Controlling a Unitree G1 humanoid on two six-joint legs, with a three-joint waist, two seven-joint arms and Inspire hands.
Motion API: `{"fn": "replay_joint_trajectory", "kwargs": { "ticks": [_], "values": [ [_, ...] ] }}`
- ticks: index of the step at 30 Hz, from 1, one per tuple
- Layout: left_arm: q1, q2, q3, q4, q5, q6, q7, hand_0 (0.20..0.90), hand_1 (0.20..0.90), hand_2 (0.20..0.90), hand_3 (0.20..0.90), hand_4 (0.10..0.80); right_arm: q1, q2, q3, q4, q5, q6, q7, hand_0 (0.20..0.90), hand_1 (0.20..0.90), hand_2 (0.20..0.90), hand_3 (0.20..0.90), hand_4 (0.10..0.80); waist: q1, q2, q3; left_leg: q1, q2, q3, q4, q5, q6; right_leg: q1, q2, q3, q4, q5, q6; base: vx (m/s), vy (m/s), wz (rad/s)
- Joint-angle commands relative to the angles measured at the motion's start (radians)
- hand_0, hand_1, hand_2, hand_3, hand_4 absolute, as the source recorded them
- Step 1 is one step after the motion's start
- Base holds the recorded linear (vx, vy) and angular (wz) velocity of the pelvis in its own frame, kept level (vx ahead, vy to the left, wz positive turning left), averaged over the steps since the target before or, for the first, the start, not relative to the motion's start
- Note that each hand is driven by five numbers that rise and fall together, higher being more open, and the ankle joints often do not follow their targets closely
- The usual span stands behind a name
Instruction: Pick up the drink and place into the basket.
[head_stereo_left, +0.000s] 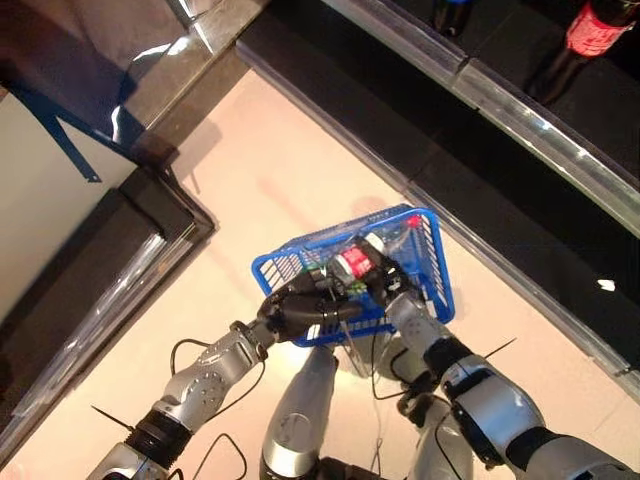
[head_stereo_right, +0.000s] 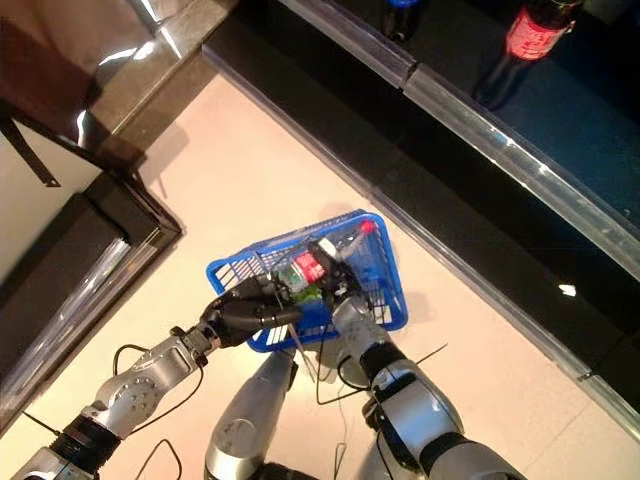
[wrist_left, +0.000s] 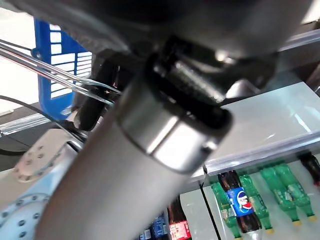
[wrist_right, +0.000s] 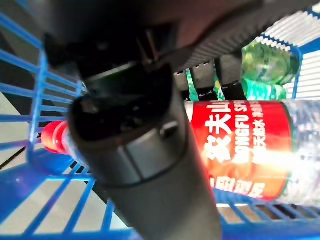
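The drink is a clear water bottle (head_stereo_left: 352, 263) with a red label and a red cap (wrist_right: 52, 136). It lies tilted inside the blue plastic basket (head_stereo_left: 275, 268), low over its bottom. My right hand (head_stereo_left: 395, 290) is shut on the bottle, its thumb (wrist_right: 135, 150) lying across the label. A green bottle (wrist_right: 265, 65) rests in the basket behind it. My left hand (head_stereo_left: 300, 312) is curled around the basket's wire handle at the near rim and holds the basket above the floor.
A glass-edged shelf (head_stereo_left: 520, 110) runs across the upper right with a red-labelled cola bottle (head_stereo_left: 598, 28) on it. A dark cabinet (head_stereo_left: 120, 250) stands at the left. Pale floor lies between them. More bottles (wrist_left: 240, 200) fill shelves in the left wrist view.
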Motion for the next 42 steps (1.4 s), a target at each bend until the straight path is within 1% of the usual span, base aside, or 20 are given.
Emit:
{"fn": "replay_joint_trajectory", "kwargs": {
  "ticks": [1,5,9,12,17,19,21,24,28,33,35,37,40,42],
  "values": [
    [-0.111,-0.082,0.01,-0.445,-0.134,-0.086,-0.194,0.3,0.3,0.3,0.2,0.1,-0.206,0.01,-0.033,-0.067,0.03,-0.064,0.112,0.9,0.9,0.9,0.9,0.8,0.011,0.068,-0.028,-0.04,-0.053,-0.019,0.052,0.009,0.07,0.018,0.009,-0.005,-0.013,0.114,-0.071,-0.002,0.0,0.06],
    [-0.108,-0.09,0.014,-0.438,-0.136,-0.073,-0.183,0.3,0.3,0.3,0.2,0.1,-0.213,-0.002,-0.019,-0.081,0.021,-0.048,0.137,0.9,0.9,0.9,0.9,0.8,0.012,0.061,-0.028,-0.047,-0.052,-0.015,0.052,0.011,0.072,0.01,0.007,-0.007,-0.011,0.116,-0.071,-0.001,0.0,0.02],
    [-0.102,-0.083,0.015,-0.422,-0.101,-0.084,-0.16,0.3,0.3,0.3,0.2,0.1,-0.202,-0.019,0.014,-0.105,0.007,-0.025,0.233,0.9,0.9,0.9,0.9,0.8,0.011,0.055,-0.028,-0.046,-0.048,-0.008,0.047,0.013,0.073,0.008,0.006,-0.01,-0.013,0.118,-0.069,0.0,0.0,0.0],
    [-0.08,-0.07,0.029,-0.402,-0.1,-0.095,-0.165,0.3,0.3,0.3,0.2,0.1,-0.16,-0.04,0.049,-0.162,-0.028,-0.02,0.273,0.9,0.9,0.9,0.9,0.8,0.003,0.049,-0.028,-0.05,-0.044,0.002,0.045,0.016,0.074,0.003,0.007,-0.009,-0.015,0.121,-0.068,0.0,0.0,0.0],
    [-0.031,-0.064,0.06,-0.371,-0.086,-0.134,-0.143,0.3,0.3,0.3,0.2,0.1,-0.071,-0.082,0.077,-0.275,-0.062,-0.05,0.294,0.9,0.9,0.9,0.9,0.8,-0.016,0.038,-0.028,-0.042,-0.033,0.018,0.028,0.022,0.072,0.003,0.015,-0.003,-0.032,0.126,-0.066,-0.03,0.001,-0.02],
    [-0.001,-0.065,0.073,-0.345,-0.068,-0.165,-0.119,0.3,0.3,0.3,0.2,0.1,-0.013,-0.097,0.088,-0.353,-0.084,-0.063,0.292,0.9,0.9,0.9,0.9,0.8,-0.03,0.028,-0.028,-0.033,-0.026,0.027,0.017,0.025,0.07,0.009,0.023,0.005,-0.046,0.13,-0.064,-0.048,-0.007,-0.04],
    [0.039,-0.075,0.093,-0.317,-0.053,-0.187,-0.1,0.3,0.3,0.3,0.2,0.1,0.08,-0.109,0.101,-0.481,-0.134,-0.064,0.268,0.9,0.9,0.9,0.9,0.8,-0.051,0.012,-0.028,-0.018,-0.015,0.04,0.001,0.029,0.069,0.018,0.035,0.02,-0.066,0.135,-0.061,-0.063,-0.015,-0.04],
    [0.064,-0.085,0.102,-0.295,-0.038,-0.201,-0.086,0.3,0.3,0.3,0.2,0.1,0.145,-0.113,0.105,-0.548,-0.142,-0.069,0.273,0.9,0.9,0.9,0.9,0.8,-0.067,0.001,-0.028,-0.003,-0.006,0.05,-0.01,0.031,0.067,0.03,0.043,0.03,-0.081,0.137,-0.06,-0.037,-0.008,-0.2],
    [0.118,-0.113,0.118,-0.208,0.013,-0.257,-0.038,0.3,0.3,0.3,0.2,0.1,0.282,-0.132,0.1,-0.683,-0.212,-0.036,0.304,0.9,0.9,0.9,0.9,0.8,-0.114,-0.015,-0.028,0.054,0.024,0.078,-0.042,0.04,0.061,0.07,0.064,0.056,-0.113,0.132,-0.057,-0.04,0.03,-0.3],
    [0.203,-0.148,0.169,-0.085,0.036,-0.298,0.04,0.3,0.3,0.3,0.2,0.1,0.474,-0.182,0.072,-0.783,-0.28,0.003,0.44,0.9,0.9,0.9,0.9,0.8,-0.157,-0.04,-0.068,0.113,0.058,0.108,-0.08,0.047,0.049,0.122,0.081,0.074,-0.158,0.127,-0.06,0.007,0.015,-0.26],
    [0.222,-0.157,0.187,-0.046,0.028,-0.298,0.071,0.3,0.3,0.3,0.2,0.1,0.513,-0.195,0.062,-0.803,-0.287,0.018,0.461,0.9,0.9,0.9,0.9,0.8,-0.165,-0.048,-0.088,0.126,0.068,0.115,-0.094,0.053,0.044,0.136,0.088,0.078,-0.177,0.132,-0.06,0.019,-0.008,-0.07],
    [0.243,-0.172,0.211,0.021,0.067,-0.321,0.098,0.3,0.3,0.3,0.2,0.1,0.565,-0.208,0.047,-0.813,-0.283,0.034,0.487,0.9,0.9,0.9,0.9,0.8,-0.175,-0.062,-0.113,0.152,0.081,0.126,-0.114,0.056,0.039,0.16,0.095,0.082,-0.2,0.132,-0.06,0.042,-0.035,-0.15],
    [0.271,-0.201,0.251,0.18,0.116,-0.352,0.139,0.3,0.3,0.3,0.2,0.1,0.658,-0.2,0.019,-0.794,-0.272,0.068,0.523,0.9,0.9,0.9,0.9,0.8,-0.197,-0.087,-0.167,0.192,0.099,0.144,-0.146,0.059,0.03,0.198,0.106,0.093,-0.24,0.134,-0.056,0.075,-0.044,-0.25],
    [0.291,-0.227,0.288,0.275,0.134,-0.356,0.175,0.3,0.3,0.3,0.2,0.1,0.722,-0.181,0.001,-0.756,-0.286,0.088,0.53,0.9,0.9,0.9,0.9,0.8,-0.213,-0.1,-0.205,0.217,0.112,0.159,-0.165,0.063,0.027,0.218,0.112,0.104,-0.262,0.137,-0.056,0.086,-0.011,-0.19]
  ]
}}
